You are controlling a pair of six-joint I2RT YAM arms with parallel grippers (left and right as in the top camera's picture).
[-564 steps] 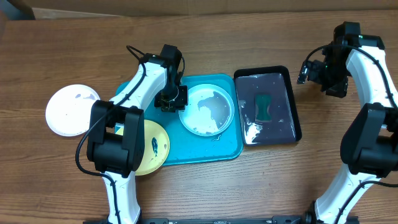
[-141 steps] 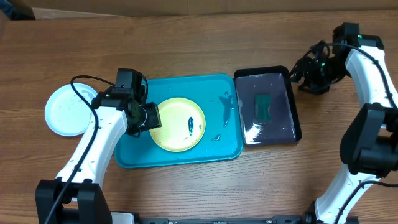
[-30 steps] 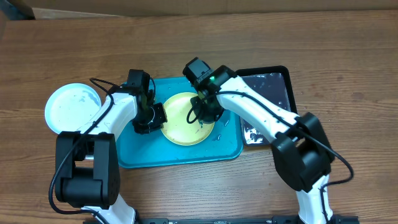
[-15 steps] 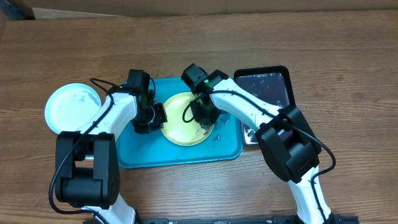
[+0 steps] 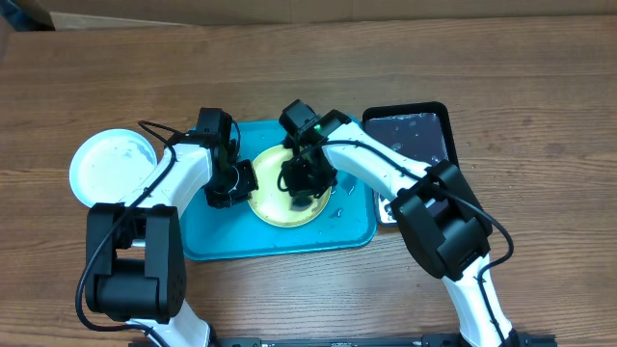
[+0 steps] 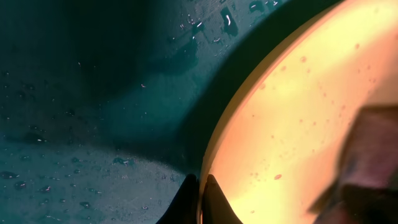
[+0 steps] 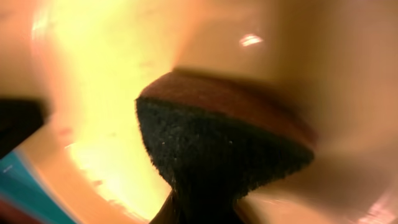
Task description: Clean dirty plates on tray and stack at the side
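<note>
Sponge (image 7: pixel 217 149), pinched in my right tool (image 5: pixel 302 187), sits directly atop yellow plate (image 5: pixel 267 201); left tool (image 5: pixel 237 183) pinches its left rim.

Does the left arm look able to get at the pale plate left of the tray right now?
Probably not right away: the left end effector is shut on the rim of the yellow plate. Once released, nothing stands between it and the pale plate.

Robotics lab: two arms (image 5: pixel 376 166), wooden table (image 5: pixel 96 58)
</note>
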